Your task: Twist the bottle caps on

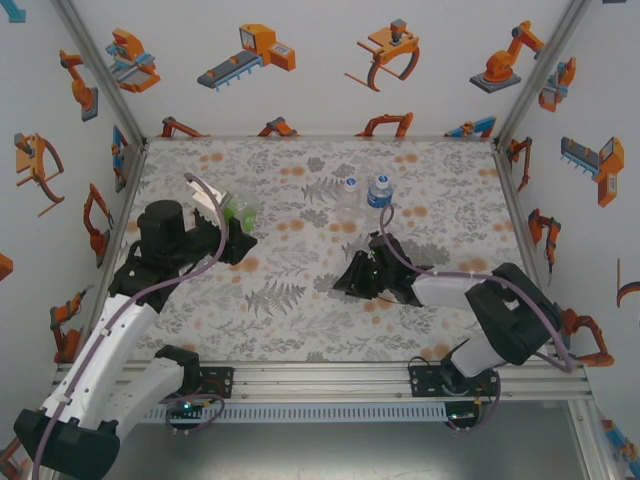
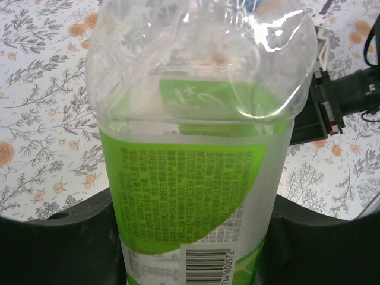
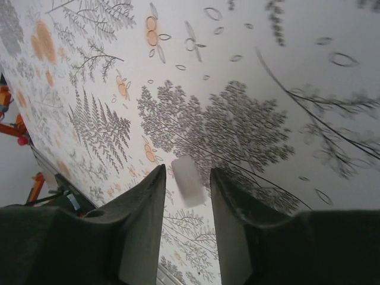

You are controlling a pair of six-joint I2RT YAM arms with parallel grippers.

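Note:
My left gripper is shut on a clear bottle with a green label, and its black fingers press both sides. From above, that green bottle sits at the left of the table in the left gripper. Two more bottles stand at the middle back, a colourless one and a blue-labelled one, both with pale tops. My right gripper is low over the mat with its jaws apart. A small whitish bottle cap, blurred, lies between the fingers and touches neither. The right gripper is in front of the two bottles.
A floral mat covers the table. Printed walls enclose the left, back and right sides. An aluminium rail runs along the near edge by the arm bases. Part of the right arm shows beyond the green bottle.

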